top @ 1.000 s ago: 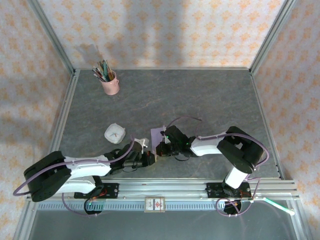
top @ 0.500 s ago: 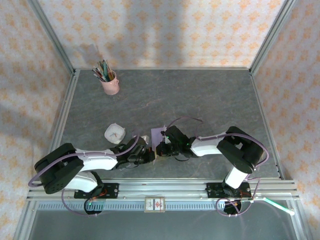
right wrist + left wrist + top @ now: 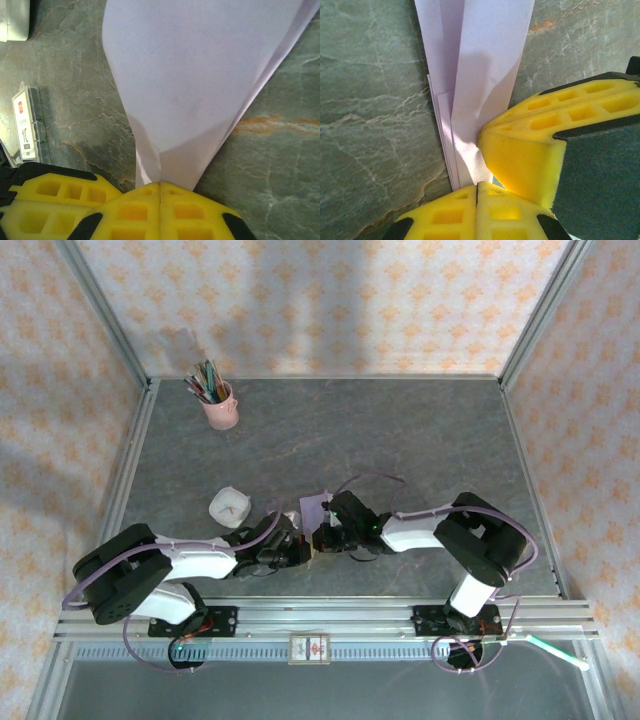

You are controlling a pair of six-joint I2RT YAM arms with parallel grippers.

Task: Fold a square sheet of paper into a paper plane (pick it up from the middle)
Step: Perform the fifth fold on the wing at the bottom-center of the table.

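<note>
**A:** Where is the paper?

**B:** A light purple folded paper plane [image 3: 318, 508] is at the near middle of the grey stone-patterned table [image 3: 420, 430], between the two arms.

**A:** And the grippers?

**B:** The left gripper [image 3: 477, 186] has its yellow fingers pressed together on one end of the plane. The right gripper [image 3: 160, 184] is clamped on its narrow tip.

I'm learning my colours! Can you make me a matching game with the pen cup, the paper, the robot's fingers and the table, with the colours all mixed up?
Things:
1. pen cup
2. paper
3. fingers
4. table

Colours:
A. yellow
B. grey-green
C. pink
D. light purple

Pairs: 1-C, 2-D, 3-A, 4-B
</note>
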